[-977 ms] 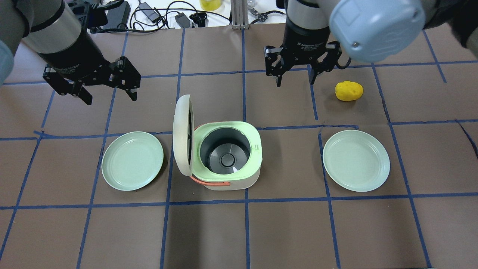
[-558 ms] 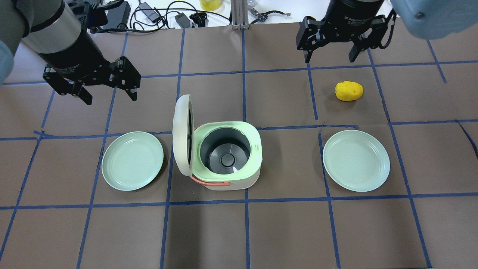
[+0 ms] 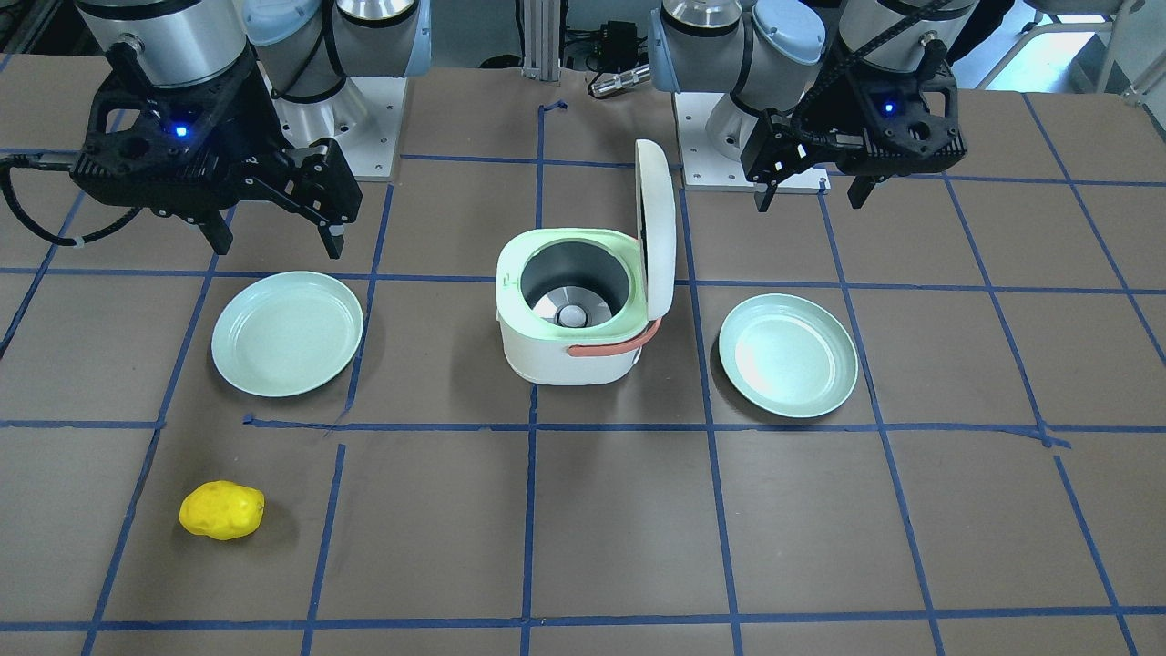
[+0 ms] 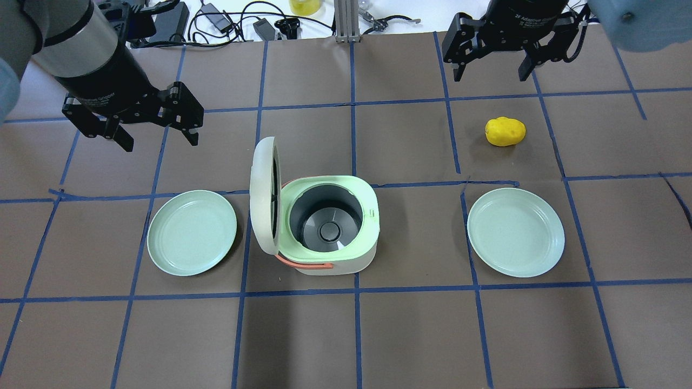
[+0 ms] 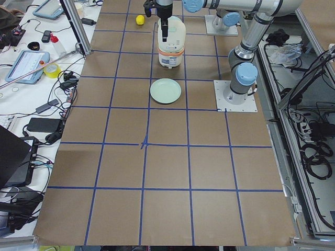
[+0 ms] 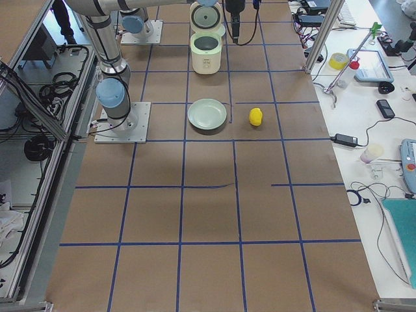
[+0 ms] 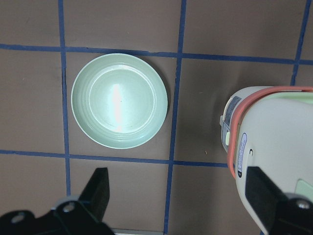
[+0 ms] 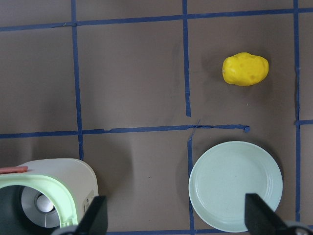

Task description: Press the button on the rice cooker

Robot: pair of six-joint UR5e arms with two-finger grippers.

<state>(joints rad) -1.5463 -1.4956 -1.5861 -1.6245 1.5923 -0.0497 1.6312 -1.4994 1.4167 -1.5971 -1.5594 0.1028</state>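
Observation:
The white rice cooker (image 4: 338,267) stands mid-table with its lid (image 4: 263,194) swung open and upright, showing the mint rim, the metal inner pot and the salmon handle. It also shows in the front view (image 3: 565,360), the left wrist view (image 7: 279,142) and the right wrist view (image 8: 73,178). I cannot make out its button. My left gripper (image 4: 161,141) (image 3: 811,202) hangs open and empty above the table, left of and beyond the cooker. My right gripper (image 4: 490,78) (image 3: 278,248) is open and empty, high at the far right, well away from the cooker.
A mint plate (image 4: 192,232) lies left of the cooker and another mint plate (image 4: 515,232) lies to its right. A yellow potato-like toy (image 4: 505,131) lies beyond the right plate. Cables and gear (image 4: 227,19) sit past the table's far edge.
My right gripper has moved away from the middle, to the right and toward the table's far edge. The left arm, the cooker and the plates have not moved.

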